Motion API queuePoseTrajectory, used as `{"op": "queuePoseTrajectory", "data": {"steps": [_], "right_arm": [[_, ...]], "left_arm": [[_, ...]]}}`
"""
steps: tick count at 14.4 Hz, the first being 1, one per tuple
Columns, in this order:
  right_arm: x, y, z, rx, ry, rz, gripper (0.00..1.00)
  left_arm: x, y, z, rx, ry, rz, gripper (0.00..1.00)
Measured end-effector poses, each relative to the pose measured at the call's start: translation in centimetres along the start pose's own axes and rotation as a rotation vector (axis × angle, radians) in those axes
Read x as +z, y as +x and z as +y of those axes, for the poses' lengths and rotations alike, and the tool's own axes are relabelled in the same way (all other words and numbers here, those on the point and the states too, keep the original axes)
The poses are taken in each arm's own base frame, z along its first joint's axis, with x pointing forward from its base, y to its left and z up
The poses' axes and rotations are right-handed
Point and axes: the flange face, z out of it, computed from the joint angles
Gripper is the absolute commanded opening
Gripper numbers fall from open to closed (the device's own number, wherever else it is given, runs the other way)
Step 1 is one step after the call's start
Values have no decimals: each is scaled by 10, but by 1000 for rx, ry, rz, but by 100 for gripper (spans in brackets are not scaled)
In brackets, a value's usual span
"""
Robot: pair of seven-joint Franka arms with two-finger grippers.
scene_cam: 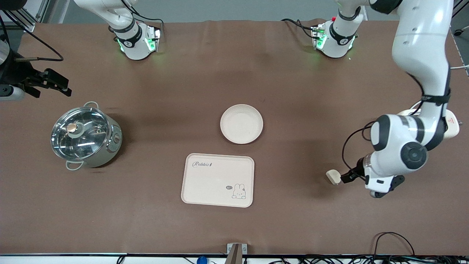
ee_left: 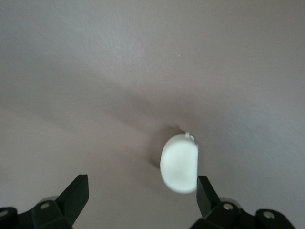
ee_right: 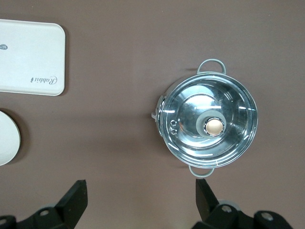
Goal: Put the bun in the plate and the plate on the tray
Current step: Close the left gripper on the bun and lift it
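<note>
The bun (scene_cam: 333, 177), a small cream-white lump, lies on the brown table toward the left arm's end. My left gripper (scene_cam: 347, 178) is low beside it and open. In the left wrist view the bun (ee_left: 179, 163) sits between the open fingers of the left gripper (ee_left: 143, 200), close against one fingertip (ee_left: 206, 193). The round plate (scene_cam: 241, 123) lies empty mid-table. The rabbit tray (scene_cam: 218, 179) lies empty, nearer to the front camera than the plate. My right gripper (scene_cam: 55, 84) waits open and empty, high over the right arm's end of the table.
A steel pot with a glass lid (scene_cam: 86, 135) stands toward the right arm's end. The right wrist view shows the right gripper (ee_right: 140, 198), the pot (ee_right: 208, 125), a corner of the tray (ee_right: 28, 57) and the plate's rim (ee_right: 7, 143). Cables lie along the table's front edge.
</note>
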Motion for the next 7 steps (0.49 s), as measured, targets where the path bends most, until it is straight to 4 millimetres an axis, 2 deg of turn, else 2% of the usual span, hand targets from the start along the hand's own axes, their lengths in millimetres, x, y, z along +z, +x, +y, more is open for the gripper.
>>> {"op": "queuePoseTrajectory", "data": {"steps": [2, 7], "right_arm": [[0, 0, -1, -2, 0, 0, 100], [1, 0, -1, -3, 0, -2, 100]], "left_arm": [[22, -4, 6, -16, 3, -11, 93], [31, -8, 13, -54, -25, -16, 80]]}}
